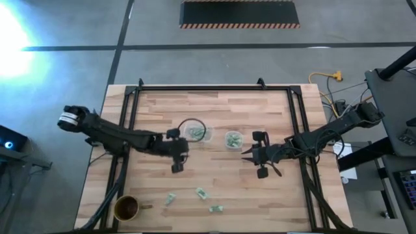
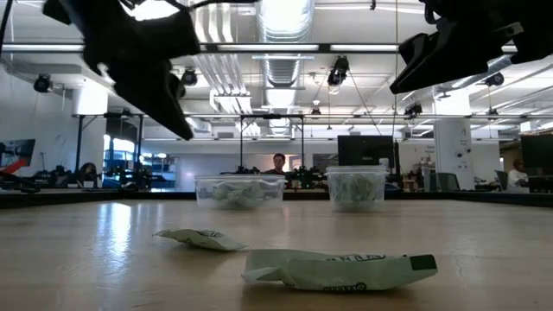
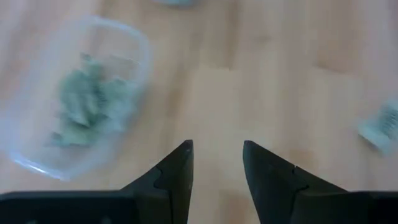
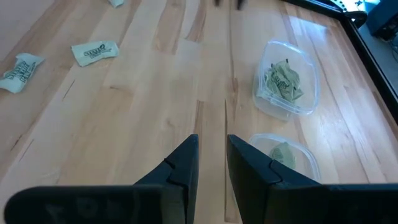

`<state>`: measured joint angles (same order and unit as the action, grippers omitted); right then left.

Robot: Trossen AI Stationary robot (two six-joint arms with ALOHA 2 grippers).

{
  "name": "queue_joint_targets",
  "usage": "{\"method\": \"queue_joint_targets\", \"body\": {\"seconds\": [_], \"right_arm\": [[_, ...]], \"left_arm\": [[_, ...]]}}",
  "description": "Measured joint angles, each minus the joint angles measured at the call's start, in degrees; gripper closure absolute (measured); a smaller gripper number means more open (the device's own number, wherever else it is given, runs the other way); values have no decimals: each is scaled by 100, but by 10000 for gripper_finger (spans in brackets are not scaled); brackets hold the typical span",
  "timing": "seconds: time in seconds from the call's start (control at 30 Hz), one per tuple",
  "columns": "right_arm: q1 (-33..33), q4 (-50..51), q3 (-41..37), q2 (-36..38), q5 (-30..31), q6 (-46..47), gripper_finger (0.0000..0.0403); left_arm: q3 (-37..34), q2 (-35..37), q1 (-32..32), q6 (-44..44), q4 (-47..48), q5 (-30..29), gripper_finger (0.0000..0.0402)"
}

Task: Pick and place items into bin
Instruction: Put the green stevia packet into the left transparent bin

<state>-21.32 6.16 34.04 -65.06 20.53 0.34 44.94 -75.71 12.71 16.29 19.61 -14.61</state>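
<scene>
Left gripper [image 3: 216, 163] open and empty beside left clear bin [image 1: 194, 132], looks like just after a drop; right gripper [image 4: 212, 155] slightly parted, empty. Next: reach the three loose wrapped pieces [image 1: 201, 193] near table front edge

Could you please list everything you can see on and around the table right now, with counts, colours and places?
Clear plastic bins: two, holding green wrapped pieces, table centre; second to its right.
Loose wrapped pieces: three, pale green and white, front of table; others at and.
Cup: one, brown, front left corner.
Table: one, light wood, black frame.
People: at least two, in the room behind.
Left claw: open, empty, beside the left bin.
Right claw: slightly parted, empty, near the right bin.
</scene>
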Motion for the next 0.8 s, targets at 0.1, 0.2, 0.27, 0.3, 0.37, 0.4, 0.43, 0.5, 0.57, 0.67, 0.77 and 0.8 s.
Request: {"method": "queue_joint_targets", "body": {"seconds": [0.1, 0.2, 0.27, 0.3, 0.37, 0.4, 0.43, 0.5, 0.57, 0.67, 0.77, 0.8], "right_arm": [[-2, -94, -9, 0, 0, 10, 330], [-2, -105, -22, 0, 1, 15, 330], [-2, -107, -30, 0, 2, 15, 330], [-2, -112, -38, 0, 2, 15, 330], [-4, -110, -55, 0, 2, 40, 330], [-4, -112, -55, 0, 2, 65, 330], [-4, -112, -59, 0, 2, 81, 330], [-4, -115, -63, 0, 2, 81, 330], [-4, -114, -66, 0, 2, 81, 330], [-4, -121, -66, 0, 4, 86, 330], [-4, -133, -66, 0, 4, 143, 330], [-4, -140, -66, 0, 4, 151, 330]], "left_arm": [[-1, 20, 429, 339, 46, 178, 279], [-7, -20, 904, 751, 88, 271, 279], [-6, -94, 1246, 970, 106, 277, 279], [-6, -128, 1417, 1068, 122, 275, 279], [9, -212, 1724, 1313, 68, 233, 279], [8, -258, 1875, 1442, 76, 209, 279], [6, -314, 2018, 1587, 93, 156, 279], [5, -453, 2270, 1860, 88, 30, 279], [5, -617, 2506, 2110, 86, -96, 279], [19, -899, 2778, 2409, 75, -172, 279], [66, -1161, 2958, 2732, 66, -187, 279], [89, -1245, 3002, 2826, 68, -193, 279]]}}
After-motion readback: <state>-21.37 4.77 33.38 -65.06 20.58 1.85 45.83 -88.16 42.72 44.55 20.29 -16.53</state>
